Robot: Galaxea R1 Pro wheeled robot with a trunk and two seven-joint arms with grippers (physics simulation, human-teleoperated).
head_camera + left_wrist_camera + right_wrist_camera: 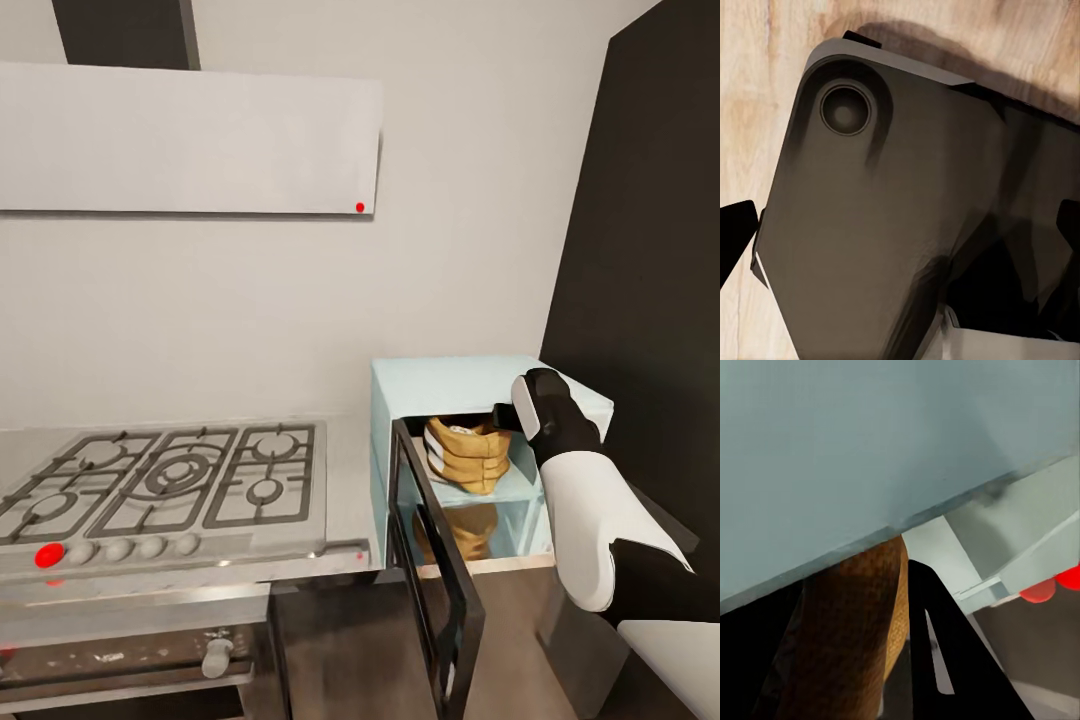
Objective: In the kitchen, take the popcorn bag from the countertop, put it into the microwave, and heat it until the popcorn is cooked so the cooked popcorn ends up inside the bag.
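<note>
Microwave (455,385) at the right end of the countertop (345,470), tucked against the wall, door (440,590) swung open toward the front. Popcorn bag (468,453) upright inside the cavity, on its floor. Right gripper (503,414) at the cavity mouth, just right of the bag's top; bag (847,637) between the fingers (945,652) under the microwave's top edge. Gas hob (160,480) left of the microwave, oven (120,650) below it, hood (190,140) above on the wall.

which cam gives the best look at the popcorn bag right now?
Head view: the popcorn bag sits whole inside the open microwave, with the right gripper at its rim. The right wrist view catches just a close brown strip of its side under the microwave's top. The left wrist view looks at robot body and floor.
</note>
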